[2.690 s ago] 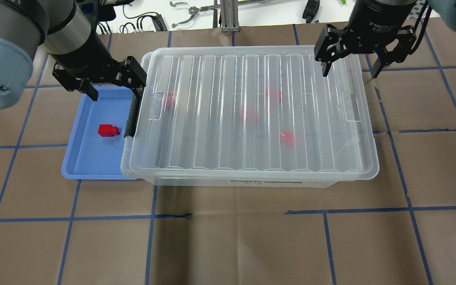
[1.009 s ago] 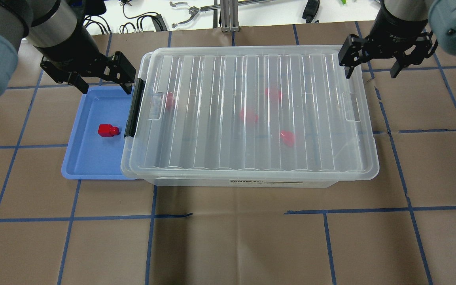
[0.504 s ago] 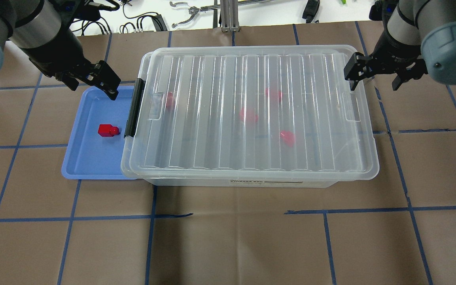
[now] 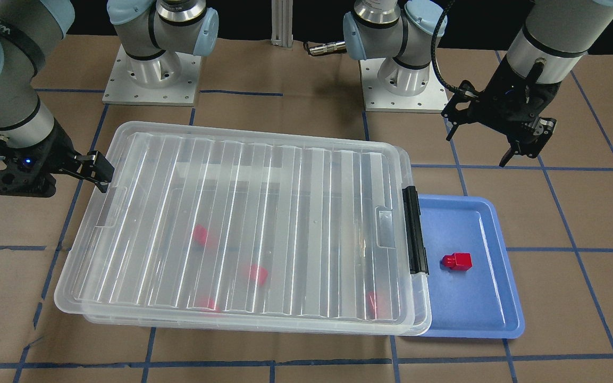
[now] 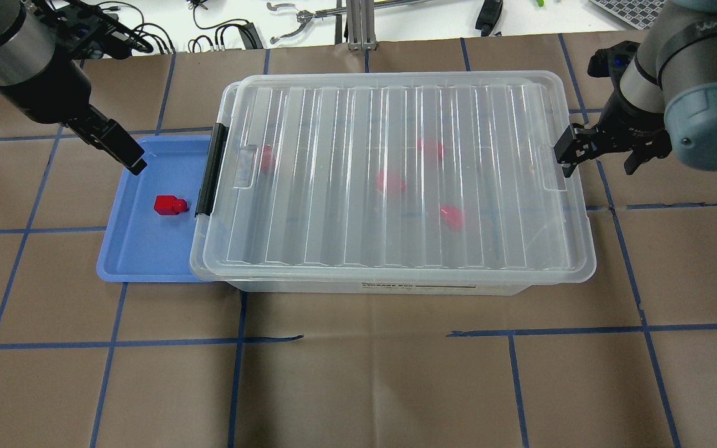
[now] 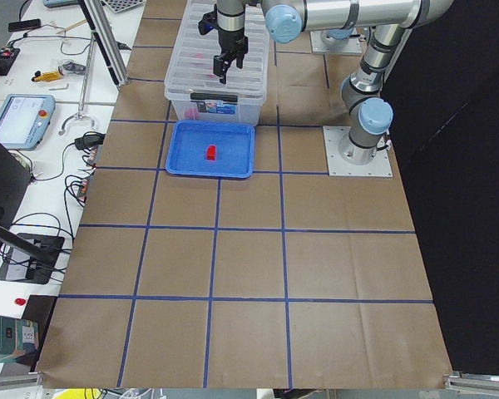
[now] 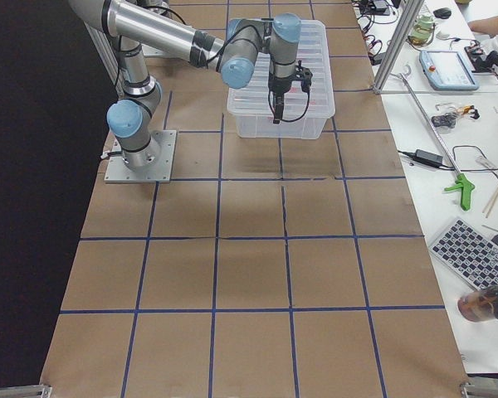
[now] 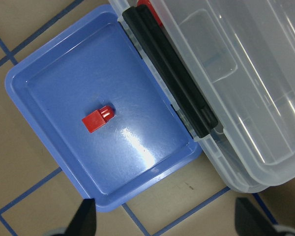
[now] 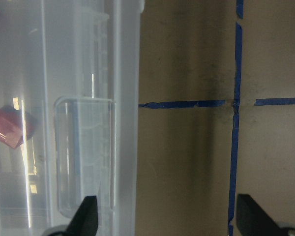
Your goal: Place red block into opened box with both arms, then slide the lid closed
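Left gripper (image 4: 476,149) and right gripper (image 5: 599,169) gape empty; centre your left squarely over the red block (image 5: 169,205) in the tray (image 5: 123,249).

This is a robotics lab. Two robot arms (image 4: 6,69) stand bolted to metal base plates (image 4: 117,90) on a table (image 5: 364,386) papered brown and marked into squares with blue tape (image 5: 165,341). White benches (image 7: 415,124) alongside carry teach pendants (image 7: 448,70), cables (image 7: 427,156), hand tools (image 7: 458,189) and a keyboard (image 7: 473,253). An aluminium frame post (image 5: 355,25) rises at the table's far edge.
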Controlling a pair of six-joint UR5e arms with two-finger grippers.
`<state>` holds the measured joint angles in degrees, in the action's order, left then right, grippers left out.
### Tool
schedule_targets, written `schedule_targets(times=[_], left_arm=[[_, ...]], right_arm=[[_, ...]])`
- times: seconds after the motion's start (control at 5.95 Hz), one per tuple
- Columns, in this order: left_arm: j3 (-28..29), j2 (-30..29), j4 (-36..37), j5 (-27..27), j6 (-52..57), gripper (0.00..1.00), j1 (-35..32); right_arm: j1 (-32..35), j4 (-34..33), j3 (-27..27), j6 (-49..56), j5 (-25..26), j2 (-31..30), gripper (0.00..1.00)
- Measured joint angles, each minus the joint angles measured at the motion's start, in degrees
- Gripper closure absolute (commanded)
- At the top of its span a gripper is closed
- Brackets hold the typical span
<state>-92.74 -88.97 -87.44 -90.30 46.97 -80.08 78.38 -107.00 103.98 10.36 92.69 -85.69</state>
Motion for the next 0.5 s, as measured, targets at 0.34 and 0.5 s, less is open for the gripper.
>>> schedule_targets(times=[0.34, 0.5], left_arm=[[-4.5, -0.1, 2.4, 0.0, 11.8, 0.02, 1.4], [-7.8, -0.2, 5.9, 0.0, 18.2, 0.02, 2.1]], right_arm=[[-0.1, -0.4, 1.4, 0.7, 0.0, 0.0, 0.00], [-0.1, -0.4, 1.5, 1.2, 0.2, 0.1, 0.00]])
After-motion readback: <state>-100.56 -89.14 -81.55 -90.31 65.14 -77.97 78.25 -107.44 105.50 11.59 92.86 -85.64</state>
